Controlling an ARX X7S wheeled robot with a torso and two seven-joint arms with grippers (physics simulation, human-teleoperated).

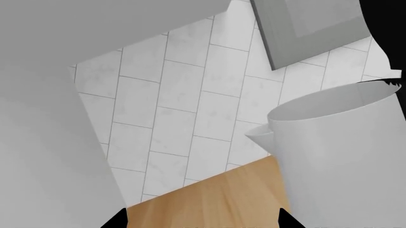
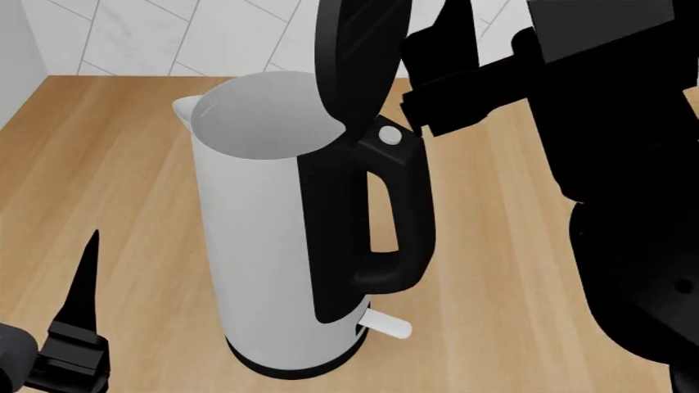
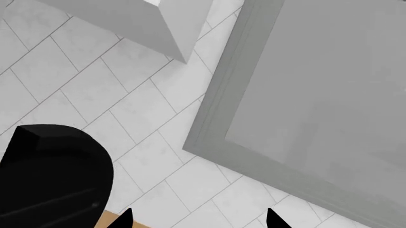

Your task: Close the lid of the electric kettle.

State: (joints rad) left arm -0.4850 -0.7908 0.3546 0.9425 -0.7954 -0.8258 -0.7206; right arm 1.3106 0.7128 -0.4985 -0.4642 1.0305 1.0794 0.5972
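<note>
Not closed yet: lid (image 2: 355, 57) upright at top centre over kettle (image 2: 268, 246); right gripper (image 3: 197, 219) beside it; both jaws apart.

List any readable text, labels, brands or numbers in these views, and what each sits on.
None. No view shows any text, logo or number.
The kettle is plain white, with no markings on its body, handle or raised lid.
The round button atop the handle is blank.
The wall tiles, wooden counter and grey panel are blank too.
</note>
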